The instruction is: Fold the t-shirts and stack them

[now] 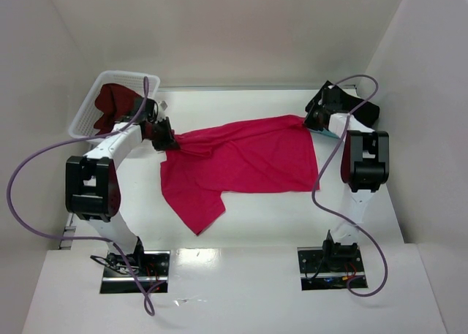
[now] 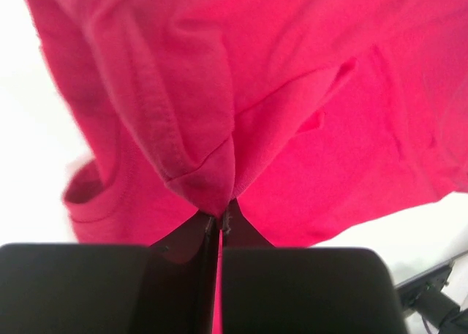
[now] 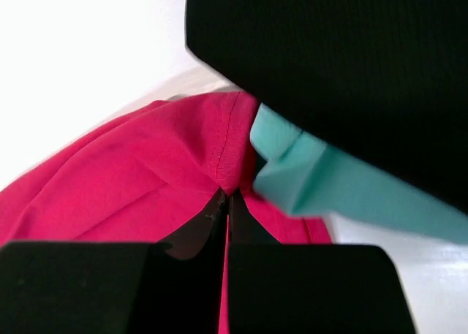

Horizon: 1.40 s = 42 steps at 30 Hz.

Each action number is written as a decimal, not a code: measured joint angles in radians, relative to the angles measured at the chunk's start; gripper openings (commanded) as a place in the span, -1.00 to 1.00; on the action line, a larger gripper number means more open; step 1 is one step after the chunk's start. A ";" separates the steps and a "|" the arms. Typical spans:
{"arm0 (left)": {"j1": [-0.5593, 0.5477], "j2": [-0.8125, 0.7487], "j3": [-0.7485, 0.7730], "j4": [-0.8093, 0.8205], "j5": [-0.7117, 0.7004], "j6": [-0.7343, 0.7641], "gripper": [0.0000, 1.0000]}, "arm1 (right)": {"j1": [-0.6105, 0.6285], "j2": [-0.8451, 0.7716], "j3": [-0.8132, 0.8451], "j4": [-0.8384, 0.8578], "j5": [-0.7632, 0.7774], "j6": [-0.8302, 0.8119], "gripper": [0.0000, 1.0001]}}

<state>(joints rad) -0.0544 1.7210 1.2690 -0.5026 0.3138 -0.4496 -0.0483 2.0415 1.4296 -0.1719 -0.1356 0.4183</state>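
Ideally, my left hand [image 1: 165,138] and right hand [image 1: 314,120], both pinched shut on the crimson-pink t-shirt [image 1: 245,158], should pull apart evenly.

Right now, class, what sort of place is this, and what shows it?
Probably a robot lab test cell, not a home: bare white walls box in a white table, and the left arm and right arm are bolted to it.
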 measured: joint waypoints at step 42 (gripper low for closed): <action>0.084 0.080 -0.023 0.007 -0.032 0.098 -0.12 | 0.000 -0.213 -0.076 0.007 -0.004 0.007 -0.99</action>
<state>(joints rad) 0.0292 1.8008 1.2465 -0.4957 0.2817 -0.3519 -0.0479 1.8282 1.3533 -0.1646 -0.1398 0.4255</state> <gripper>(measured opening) 0.375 0.010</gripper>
